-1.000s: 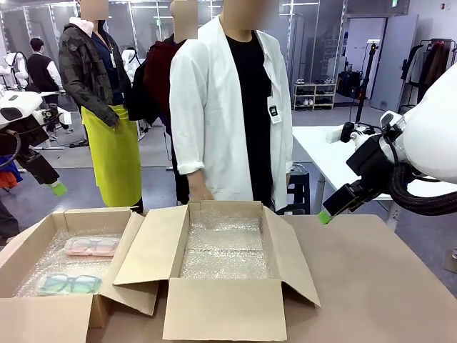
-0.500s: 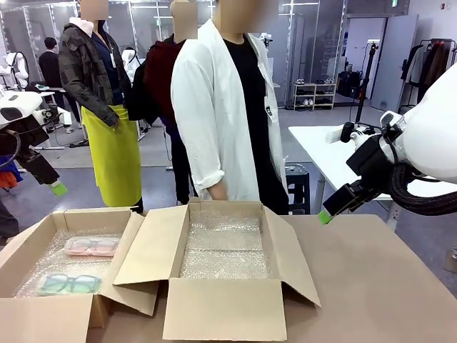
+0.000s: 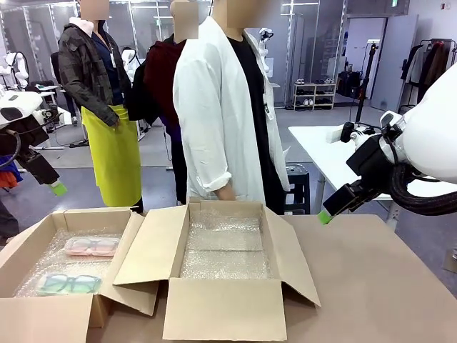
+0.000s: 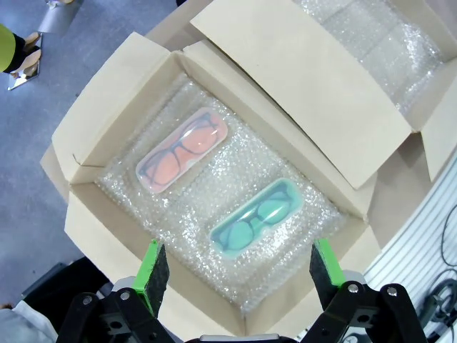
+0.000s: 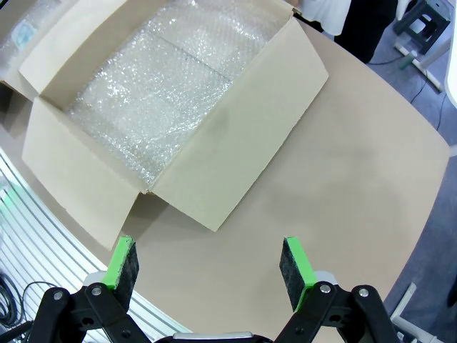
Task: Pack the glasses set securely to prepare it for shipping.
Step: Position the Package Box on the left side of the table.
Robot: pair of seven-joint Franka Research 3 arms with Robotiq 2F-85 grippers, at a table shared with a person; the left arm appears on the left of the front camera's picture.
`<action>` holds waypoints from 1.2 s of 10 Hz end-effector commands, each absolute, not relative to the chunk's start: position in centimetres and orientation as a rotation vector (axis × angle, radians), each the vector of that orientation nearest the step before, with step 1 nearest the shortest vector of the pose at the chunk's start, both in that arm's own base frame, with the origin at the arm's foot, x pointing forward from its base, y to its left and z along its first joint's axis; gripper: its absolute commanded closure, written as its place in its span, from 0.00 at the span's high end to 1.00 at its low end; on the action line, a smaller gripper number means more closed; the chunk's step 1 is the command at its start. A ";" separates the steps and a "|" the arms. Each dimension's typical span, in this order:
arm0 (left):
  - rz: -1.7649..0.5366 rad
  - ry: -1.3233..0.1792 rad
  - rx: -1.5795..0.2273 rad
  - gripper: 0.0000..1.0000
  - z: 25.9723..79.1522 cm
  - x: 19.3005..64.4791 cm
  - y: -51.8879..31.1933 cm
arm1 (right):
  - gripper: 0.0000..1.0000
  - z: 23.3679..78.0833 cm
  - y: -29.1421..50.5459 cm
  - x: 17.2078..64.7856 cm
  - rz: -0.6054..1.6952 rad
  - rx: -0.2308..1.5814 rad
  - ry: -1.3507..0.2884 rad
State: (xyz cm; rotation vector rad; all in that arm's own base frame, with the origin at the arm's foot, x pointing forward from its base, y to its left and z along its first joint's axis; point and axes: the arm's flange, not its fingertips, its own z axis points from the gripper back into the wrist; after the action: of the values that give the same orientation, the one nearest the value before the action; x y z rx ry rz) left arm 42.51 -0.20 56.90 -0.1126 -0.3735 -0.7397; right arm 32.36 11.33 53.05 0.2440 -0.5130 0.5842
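— Left gripper (image 4: 238, 268) hangs wide open, holding nothing, above the mint green translucent eyeglass case (image 4: 255, 218); pale pink translucent eyeglass case (image 4: 183, 148) lies beside it on bubble wrap (image 4: 214, 187).

— Straddle its narrow width, I'd say.

At lower left of the front view, the left box (image 3: 28, 250) stands open at the top, so the pink case (image 3: 91, 246) and green case (image 3: 68, 284) on its bubble wrap can be reached from above. The middle box's raised flap (image 3: 146, 246) walls off its right side. Bare desk (image 3: 385, 286) at lower right offers free passage; a person (image 3: 228, 107) stands behind the far edge.
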 end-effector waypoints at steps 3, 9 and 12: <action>-0.725 -0.372 -0.091 1.00 57.3 42.6 -0.1 | 1.00 53.0 11.3 32.3 0.599 0.246 -0.522; -0.725 -0.372 -0.091 1.00 57.3 42.6 -0.1 | 1.00 53.0 11.3 32.3 0.599 0.246 -0.522; -0.725 -0.372 -0.091 1.00 57.3 42.6 -0.1 | 1.00 53.0 11.3 32.3 0.599 0.246 -0.522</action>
State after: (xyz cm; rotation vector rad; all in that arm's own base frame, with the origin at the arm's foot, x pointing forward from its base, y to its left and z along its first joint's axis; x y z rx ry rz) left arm 42.51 -0.20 56.90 -0.1126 -0.3735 -0.7397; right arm 32.36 11.33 53.05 0.2440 -0.5130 0.5842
